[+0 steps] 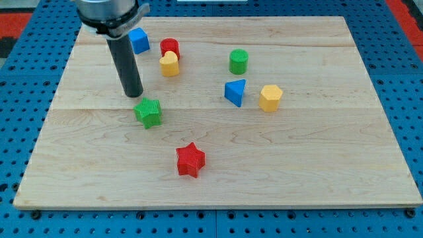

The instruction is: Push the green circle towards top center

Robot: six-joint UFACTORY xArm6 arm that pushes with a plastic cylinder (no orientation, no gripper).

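Observation:
The green circle [238, 61] is a short green cylinder standing on the wooden board [317, 152], right of centre in the upper part of the view. My tip [134, 94] is at the lower end of the dark rod, far to the left of the green circle and apart from it. The tip is just above and to the left of a green ridged block [149, 112], close to it; whether they touch I cannot tell.
A blue block [139, 40], a red cylinder [170, 47] and a yellow block [169, 64] cluster at the upper left. A blue triangle [234, 92] and a yellow hexagon block [270, 97] lie below the green circle. A red star [190, 159] lies at the lower middle.

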